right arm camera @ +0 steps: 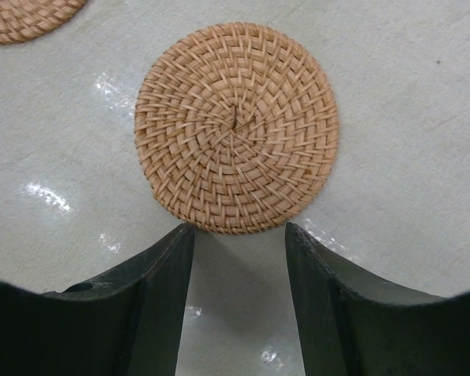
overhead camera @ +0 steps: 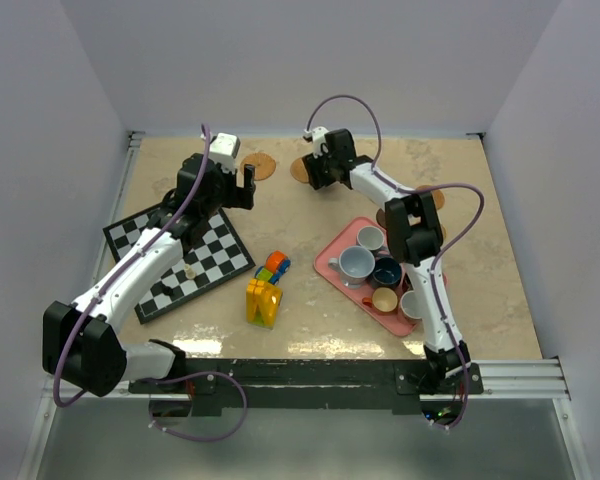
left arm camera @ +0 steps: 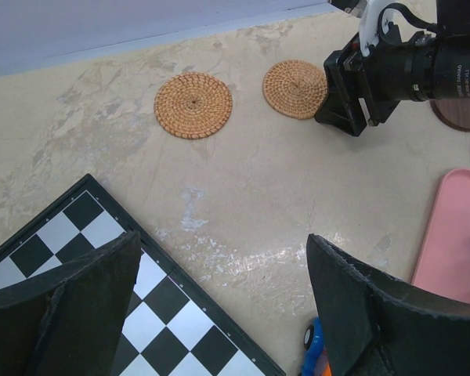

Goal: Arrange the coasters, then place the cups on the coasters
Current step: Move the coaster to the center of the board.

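Observation:
Two orange-tan woven coasters lie flat at the back of the table: one coaster (overhead camera: 264,165) (left arm camera: 193,105) on the left, and a second coaster (right arm camera: 236,125) (left arm camera: 295,88) to its right. My right gripper (right arm camera: 239,227) (overhead camera: 316,176) is half open, down at the table beside that second coaster, fingertips at its near edge and nothing between them. A dark brown coaster (left arm camera: 462,116) shows behind the right arm. Several cups stand on the pink tray (overhead camera: 332,262), among them a pale blue-white cup (overhead camera: 355,263), a navy cup (overhead camera: 387,272) and a tan cup (overhead camera: 384,300). My left gripper (left arm camera: 223,239) (overhead camera: 235,190) is wide open and holds nothing, above the chessboard's corner.
A black-and-white chessboard (overhead camera: 180,255) (left arm camera: 70,243) lies at the left. Colourful toy blocks (overhead camera: 264,300) and a small toy car (overhead camera: 274,265) sit in the middle, near the tray. White walls enclose the table on three sides.

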Controlling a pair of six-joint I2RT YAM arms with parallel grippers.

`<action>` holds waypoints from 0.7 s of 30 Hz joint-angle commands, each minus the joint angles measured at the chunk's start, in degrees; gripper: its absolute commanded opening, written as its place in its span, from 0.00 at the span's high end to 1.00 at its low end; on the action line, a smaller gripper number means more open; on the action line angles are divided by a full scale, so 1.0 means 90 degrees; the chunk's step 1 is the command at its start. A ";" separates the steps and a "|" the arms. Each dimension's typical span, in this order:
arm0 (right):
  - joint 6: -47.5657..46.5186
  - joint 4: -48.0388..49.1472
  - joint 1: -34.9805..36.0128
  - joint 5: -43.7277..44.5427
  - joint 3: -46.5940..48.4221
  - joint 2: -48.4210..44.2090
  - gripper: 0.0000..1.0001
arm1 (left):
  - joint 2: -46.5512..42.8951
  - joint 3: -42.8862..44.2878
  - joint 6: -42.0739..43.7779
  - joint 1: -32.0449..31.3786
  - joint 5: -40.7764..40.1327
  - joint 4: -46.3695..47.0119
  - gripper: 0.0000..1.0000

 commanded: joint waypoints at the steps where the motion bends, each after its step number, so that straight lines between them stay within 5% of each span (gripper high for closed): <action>1: -0.0154 -0.0362 0.0017 -0.0488 0.0378 0.0232 0.46 | 0.0025 -0.0007 -0.0064 -0.0031 0.0071 0.0239 0.09; 21: -0.0457 -0.0733 0.0281 -0.0792 0.1209 0.0691 0.46 | 0.0035 0.0012 -0.0054 -0.0031 0.0061 0.0229 0.09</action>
